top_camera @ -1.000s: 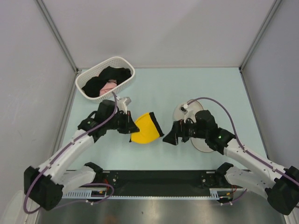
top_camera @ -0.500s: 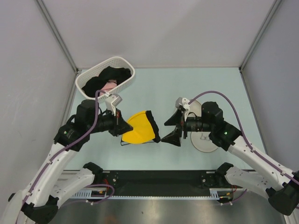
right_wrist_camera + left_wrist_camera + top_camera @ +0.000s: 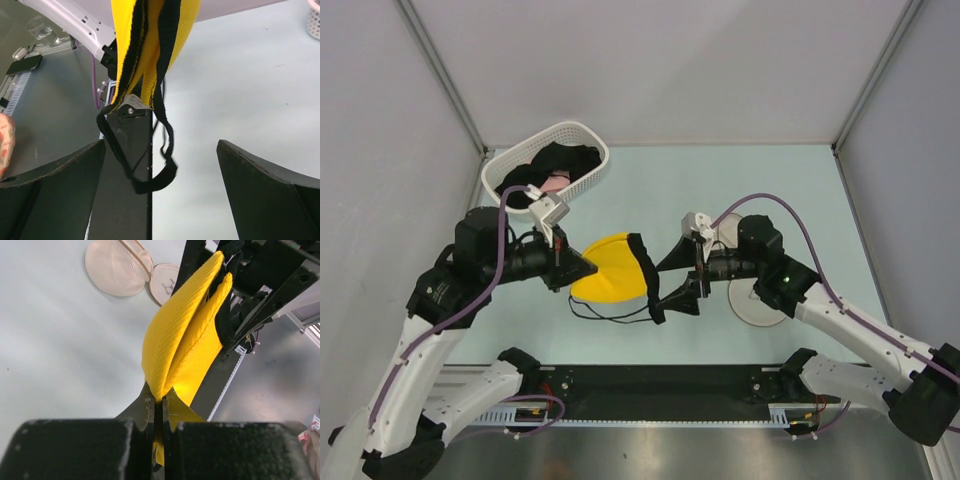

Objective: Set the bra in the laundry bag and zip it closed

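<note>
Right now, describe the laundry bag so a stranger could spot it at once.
On the pale green table, look right, half under the right arm. The laundry bag is the round cream mesh pod lying there with a small dark print, unlike the hard white slotted basket far left.

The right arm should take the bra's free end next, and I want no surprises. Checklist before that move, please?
1. Grip: left fingers shut on bright yellow moulded-cup bra: ok.
2. Receiving side: right fingers wide open: ok.
3. Target: wide black band hanging in line with the right fingers' gap: ok.
4. Clearance: bra above pale green table: cups ok; dangling strap cannot tell.
5. Destination: round cream mesh laundry bag lying open on the table: ok.
</note>
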`<state>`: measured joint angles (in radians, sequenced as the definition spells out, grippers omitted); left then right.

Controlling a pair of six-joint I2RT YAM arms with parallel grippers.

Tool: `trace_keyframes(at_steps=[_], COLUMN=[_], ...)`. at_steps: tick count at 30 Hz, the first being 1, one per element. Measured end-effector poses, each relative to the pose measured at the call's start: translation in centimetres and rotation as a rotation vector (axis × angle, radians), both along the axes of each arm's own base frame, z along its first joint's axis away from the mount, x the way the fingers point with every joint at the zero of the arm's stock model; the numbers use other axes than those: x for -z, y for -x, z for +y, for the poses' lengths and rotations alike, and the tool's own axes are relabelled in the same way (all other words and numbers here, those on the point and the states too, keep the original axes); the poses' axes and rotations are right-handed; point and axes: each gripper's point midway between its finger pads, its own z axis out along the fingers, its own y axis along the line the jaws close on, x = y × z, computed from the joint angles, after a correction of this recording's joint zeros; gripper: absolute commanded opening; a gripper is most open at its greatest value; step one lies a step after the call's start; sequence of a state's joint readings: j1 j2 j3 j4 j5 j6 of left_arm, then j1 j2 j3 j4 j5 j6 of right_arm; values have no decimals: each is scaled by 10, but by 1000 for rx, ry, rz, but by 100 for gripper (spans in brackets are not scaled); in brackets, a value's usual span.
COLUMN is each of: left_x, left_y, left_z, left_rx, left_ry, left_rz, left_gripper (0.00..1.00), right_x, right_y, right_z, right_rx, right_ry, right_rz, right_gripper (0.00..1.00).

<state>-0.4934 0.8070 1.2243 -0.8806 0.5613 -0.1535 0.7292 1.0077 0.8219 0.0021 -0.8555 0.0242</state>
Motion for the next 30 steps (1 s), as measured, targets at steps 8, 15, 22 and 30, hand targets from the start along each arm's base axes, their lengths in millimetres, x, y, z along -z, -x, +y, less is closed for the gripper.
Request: trace_keyframes(at_steps=[8, 15, 22, 30], left_x=[-17, -36, -49, -49], left_y=[2, 2, 1, -2], left_z=[2, 3, 6, 6], left_rx=[3, -5, -21, -25], left_ry=[11, 27, 39, 28], left_rz=[-36, -85, -123, -121], left_gripper=[0, 0, 0, 0], right_x=[10, 15, 34, 31], right_y=[11, 16, 28, 45], right_z=[20, 28, 27, 23], right_rx=[-80, -99, -108, -130], right_ry=[4, -25, -18, -53], right_rz=[16, 54, 138, 164], right_gripper=[100, 89, 75, 11])
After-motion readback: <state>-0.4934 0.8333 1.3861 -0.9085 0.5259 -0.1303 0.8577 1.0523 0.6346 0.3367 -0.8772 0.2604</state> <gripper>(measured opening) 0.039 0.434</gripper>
